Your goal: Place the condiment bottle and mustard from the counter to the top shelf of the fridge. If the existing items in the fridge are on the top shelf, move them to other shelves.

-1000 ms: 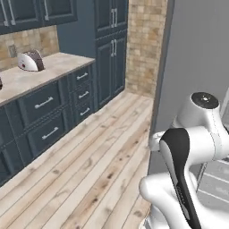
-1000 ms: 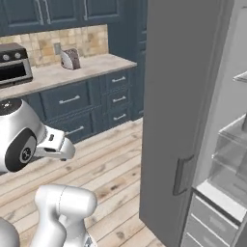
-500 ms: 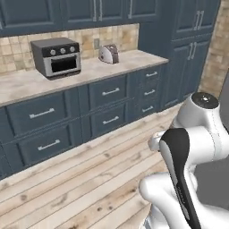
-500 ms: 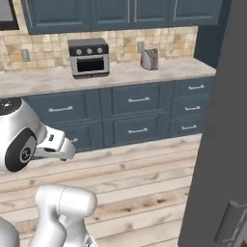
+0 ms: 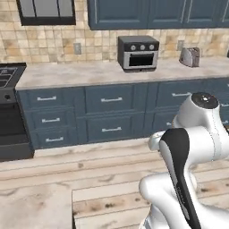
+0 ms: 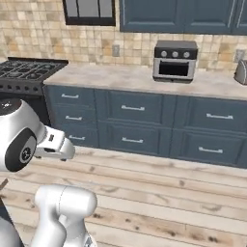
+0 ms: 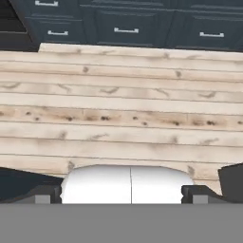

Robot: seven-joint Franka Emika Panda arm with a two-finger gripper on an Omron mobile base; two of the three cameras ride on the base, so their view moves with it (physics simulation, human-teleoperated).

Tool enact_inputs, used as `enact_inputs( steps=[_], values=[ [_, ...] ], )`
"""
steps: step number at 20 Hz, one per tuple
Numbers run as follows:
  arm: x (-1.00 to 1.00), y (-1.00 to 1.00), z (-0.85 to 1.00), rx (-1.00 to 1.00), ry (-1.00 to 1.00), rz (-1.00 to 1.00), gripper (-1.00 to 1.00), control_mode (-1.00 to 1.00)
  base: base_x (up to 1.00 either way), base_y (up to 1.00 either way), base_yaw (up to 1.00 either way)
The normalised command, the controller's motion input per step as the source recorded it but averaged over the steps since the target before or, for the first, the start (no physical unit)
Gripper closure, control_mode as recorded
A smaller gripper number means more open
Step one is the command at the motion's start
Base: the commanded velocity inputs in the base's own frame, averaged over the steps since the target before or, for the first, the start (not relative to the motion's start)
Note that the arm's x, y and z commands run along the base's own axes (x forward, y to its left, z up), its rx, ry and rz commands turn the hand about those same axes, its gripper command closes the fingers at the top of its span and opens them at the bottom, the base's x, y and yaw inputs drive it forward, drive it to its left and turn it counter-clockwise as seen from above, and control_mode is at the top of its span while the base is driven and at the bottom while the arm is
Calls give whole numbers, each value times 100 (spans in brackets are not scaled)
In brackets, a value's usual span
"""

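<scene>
Hand [image 7: 121, 199] spread wide, empty, aimed at wood floor [image 7: 118, 109]. Desk [image 5: 89, 74] far side w/ toaster oven [image 5: 138, 53], toaster [image 5: 190, 57] at right. Bottle & mustard not in sight; drive on along desk till they appear, arm tucked.

— What does the arm [image 5: 192, 147] look like?
— Glossy white rounded shells, thick and tubular, with a long black panel down one link.
— And the joints?
— A round cap on top with a dark grey disc; from the right, a dark disc with a small whitish emblem.
</scene>
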Motion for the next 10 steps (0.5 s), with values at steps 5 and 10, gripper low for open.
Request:
enact_inputs(
  steps=[5, 10],
  values=[
    [0, 0, 0, 0, 0, 0, -100, 100, 0, -16, 72],
    [0, 0, 0, 0, 0, 0, -100, 100, 0, -17, 72]
  ],
)
